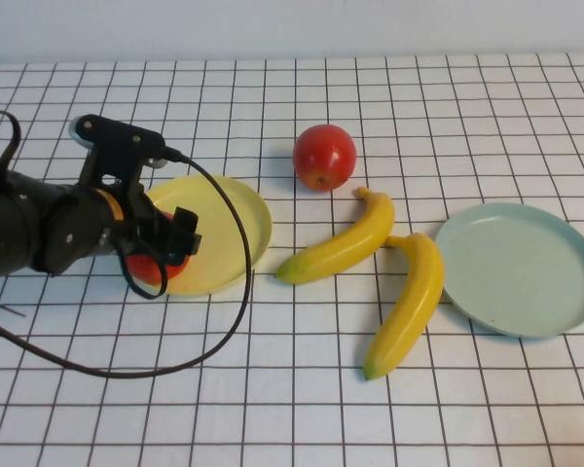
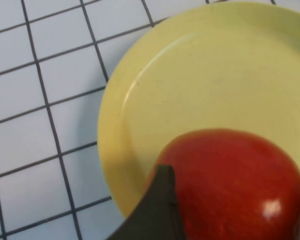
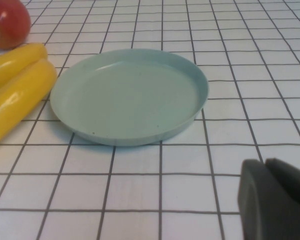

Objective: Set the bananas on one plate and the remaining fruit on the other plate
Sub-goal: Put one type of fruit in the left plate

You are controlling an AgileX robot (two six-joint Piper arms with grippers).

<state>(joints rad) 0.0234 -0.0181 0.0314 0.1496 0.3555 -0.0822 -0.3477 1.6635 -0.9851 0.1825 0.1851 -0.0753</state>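
Note:
My left gripper is open at a red apple, which is at the near-left part of the pale yellow plate. In the left wrist view the apple fills the space between the fingers, with the plate also in view. I cannot tell if the apple touches the plate. The second apple sits on the table behind the two bananas. The pale blue-green plate is empty at the right. My right gripper is shut and empty, near that plate.
The left arm's black cable loops across the table in front of the yellow plate. The nearer banana's end touches the blue-green plate's left rim. The right wrist view also shows both bananas and the second apple.

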